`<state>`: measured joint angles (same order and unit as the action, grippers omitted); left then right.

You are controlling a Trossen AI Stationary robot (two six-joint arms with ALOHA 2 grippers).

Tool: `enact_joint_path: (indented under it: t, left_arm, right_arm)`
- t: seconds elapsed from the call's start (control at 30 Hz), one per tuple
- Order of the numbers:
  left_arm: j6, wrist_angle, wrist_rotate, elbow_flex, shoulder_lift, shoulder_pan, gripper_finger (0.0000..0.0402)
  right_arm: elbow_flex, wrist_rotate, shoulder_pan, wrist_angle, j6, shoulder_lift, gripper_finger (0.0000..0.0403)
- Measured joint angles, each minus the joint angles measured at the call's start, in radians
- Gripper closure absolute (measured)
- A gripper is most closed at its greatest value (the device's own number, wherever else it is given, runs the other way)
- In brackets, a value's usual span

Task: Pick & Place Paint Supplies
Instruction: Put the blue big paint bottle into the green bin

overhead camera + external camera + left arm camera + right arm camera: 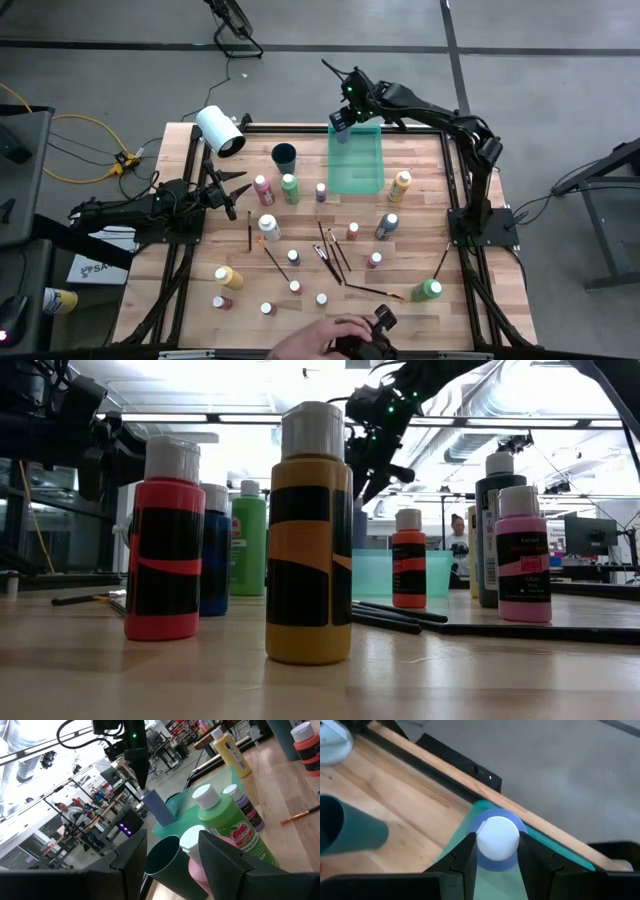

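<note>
Wood-slat worktop point(420, 240) on a dark frame, grey floor around it, cables trailing off one side. The right hand point(341, 122) hangs over the far end of the translucent green tray point(357, 170), its fingers closed on a blue paint bottle point(496, 840) with a white cap — the bottle held just above the tray's far wall, seen from the right wrist view. The left hand point(232, 190) hangs well above the worktop's left side with fingers part open, holding nothing; just ahead of it stand a pink bottle point(263, 189), a green bottle point(290, 187) and a dark teal cup point(284, 156). A large white cylinder shows at the far left corner. The rest of the supplies are scattered across the boards: a yellow bottle point(400, 185) beside the tray, another yellow bottle point(228, 276) near the left front, a green one point(427, 290) at the right front, small capped bottles in between, and thin dark brushes point(332, 262) lying crossed near the middle. A person's hand point(335, 338) shows at the near edge, on a dark object. Beyond the worktop the low view shows a bright open workshop with ceiling ducts — a person point(458, 538) stands far back among benches.
</note>
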<state>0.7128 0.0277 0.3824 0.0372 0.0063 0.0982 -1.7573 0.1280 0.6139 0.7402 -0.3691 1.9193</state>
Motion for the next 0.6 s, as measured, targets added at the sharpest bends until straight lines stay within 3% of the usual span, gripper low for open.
enact_joint_path:
  t: [0.6]
  left_arm:
    - [0.000, 0.000, 0.000, 0.000, 0.000, 0.000, 0.0229]
  right_arm:
    - [0.000, 0.002, -0.002, -0.040, -0.028, 0.038, 0.0294]
